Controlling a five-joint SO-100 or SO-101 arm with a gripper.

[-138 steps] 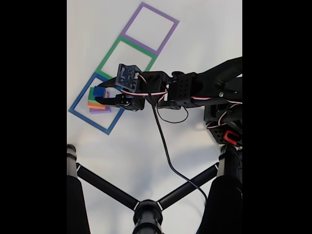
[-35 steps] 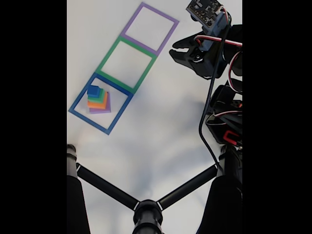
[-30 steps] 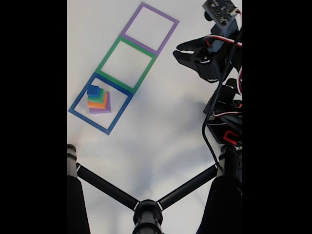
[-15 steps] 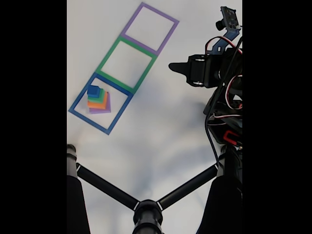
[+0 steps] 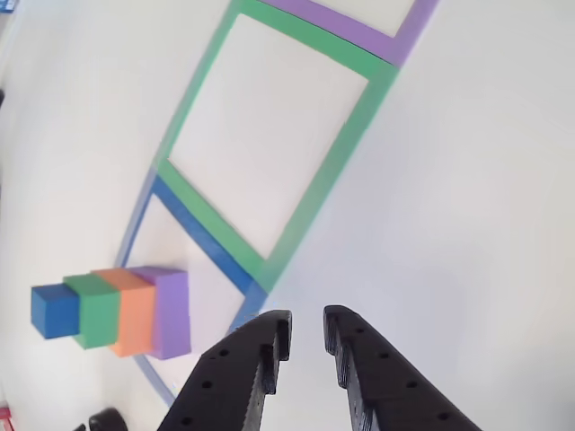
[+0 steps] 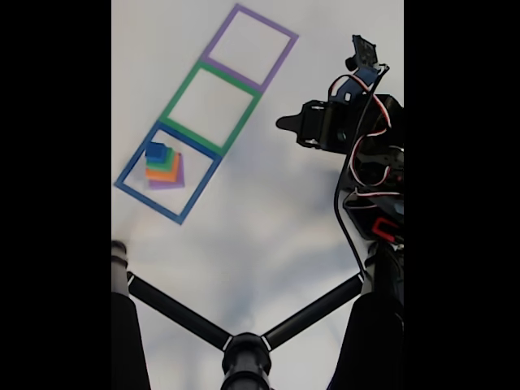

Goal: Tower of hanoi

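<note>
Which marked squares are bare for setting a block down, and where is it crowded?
The green-taped square and the purple-taped square are both bare. The blue-taped square is crowded: the stack of blue, green, orange and purple blocks sits in it. The hand hangs right of the squares, empty.

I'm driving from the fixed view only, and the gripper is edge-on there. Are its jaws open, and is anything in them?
Observer: In the other view the gripper has a narrow gap between its fingertips, with nothing in it.
Operator: What is it pointing at?
Observer: There the tips aim near the corner where the blue square meets the green square.
Operator: Is the stack tidy?
Observer: Side-on, the block stack shows four stepped layers, blue through purple, all together.
</note>
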